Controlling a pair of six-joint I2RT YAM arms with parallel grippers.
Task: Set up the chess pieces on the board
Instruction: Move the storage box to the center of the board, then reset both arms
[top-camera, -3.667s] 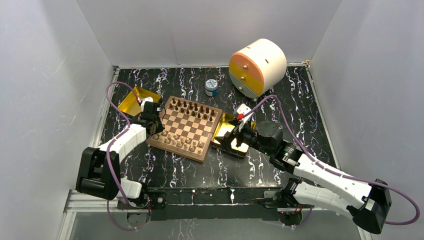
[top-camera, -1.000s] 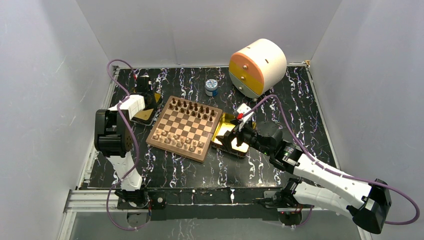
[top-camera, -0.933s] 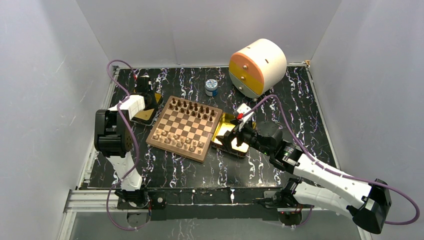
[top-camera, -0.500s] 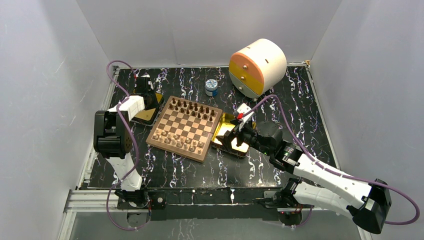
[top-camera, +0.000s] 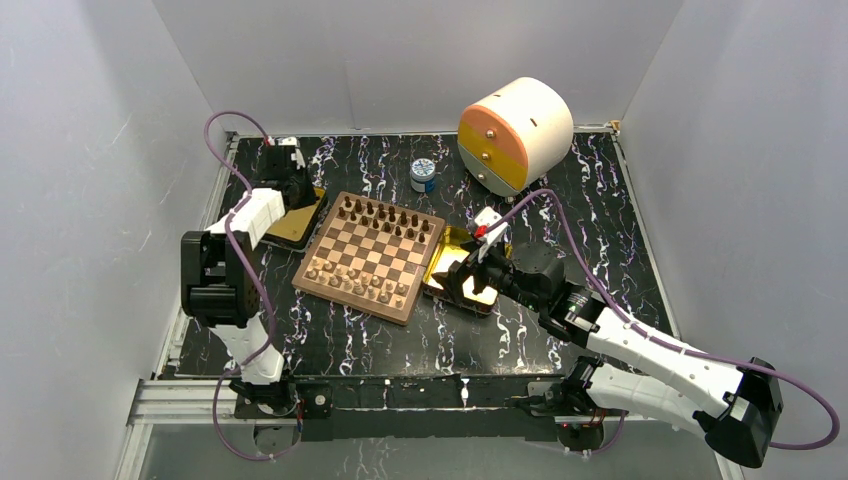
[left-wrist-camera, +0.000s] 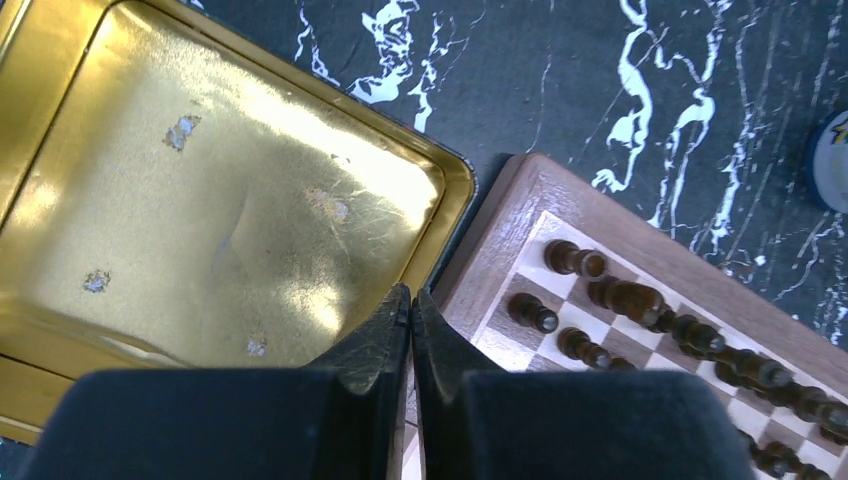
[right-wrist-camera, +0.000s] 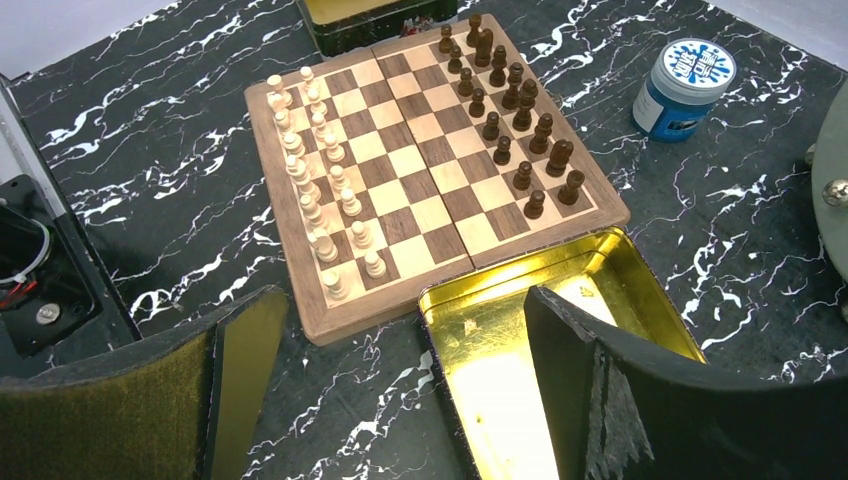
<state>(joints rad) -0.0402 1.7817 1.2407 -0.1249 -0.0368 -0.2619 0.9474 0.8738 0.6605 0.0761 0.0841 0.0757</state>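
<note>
The chessboard (top-camera: 372, 255) lies at mid-table with dark pieces (top-camera: 390, 215) in two rows along its far side and pale pieces (top-camera: 350, 281) in two rows along its near side. It also shows in the right wrist view (right-wrist-camera: 425, 170) and partly in the left wrist view (left-wrist-camera: 520, 215). My left gripper (top-camera: 290, 190) is shut and empty, over the left gold tray (left-wrist-camera: 200, 220) beside the board's far left corner; its fingertips (left-wrist-camera: 400, 310) touch each other. My right gripper (top-camera: 462, 283) is open and empty over the right gold tray (right-wrist-camera: 560, 290).
A small blue-lidded jar (top-camera: 423, 175) stands behind the board. A large white and orange drum with drawers (top-camera: 515, 133) stands at the back right. White walls enclose the black marbled table on three sides.
My left arm has lifted off the board's left edge and swung back to the left gold tray, then a little further back. The right arm has not moved.
</note>
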